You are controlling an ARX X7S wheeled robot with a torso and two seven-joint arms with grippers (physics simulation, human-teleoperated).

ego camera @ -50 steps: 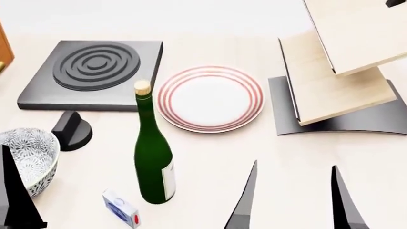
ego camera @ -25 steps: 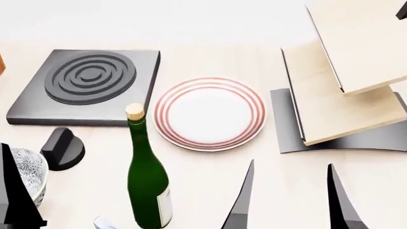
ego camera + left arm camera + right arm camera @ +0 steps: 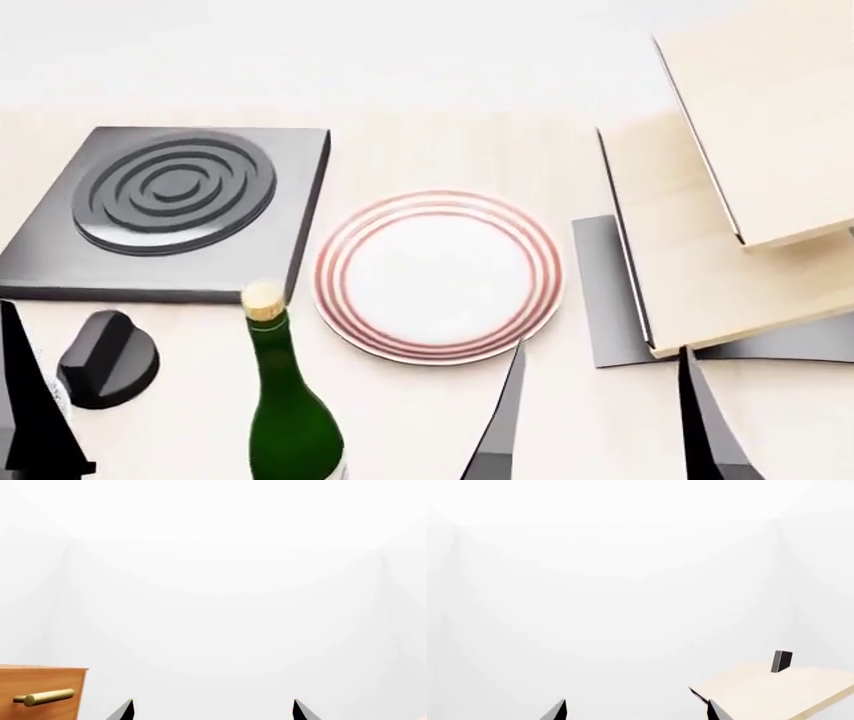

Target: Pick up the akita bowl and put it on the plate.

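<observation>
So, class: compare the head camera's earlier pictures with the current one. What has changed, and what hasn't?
The view shifted: the plate, burner and bottle all slid lower in the picture together, so the camera moved, not the objects. The patterned bowl and the small blue box dropped out of sight at the lower left. Both grippers, left and right, stay open and empty.

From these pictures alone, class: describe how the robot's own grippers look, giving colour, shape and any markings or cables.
Each gripper has two plain black fingers, thin flat blades that taper to sharp points. The right gripper shows both blades in the head view, the left gripper one blade there and its tips in its wrist view. No markings or cables show, and the arms are out of view.
</observation>
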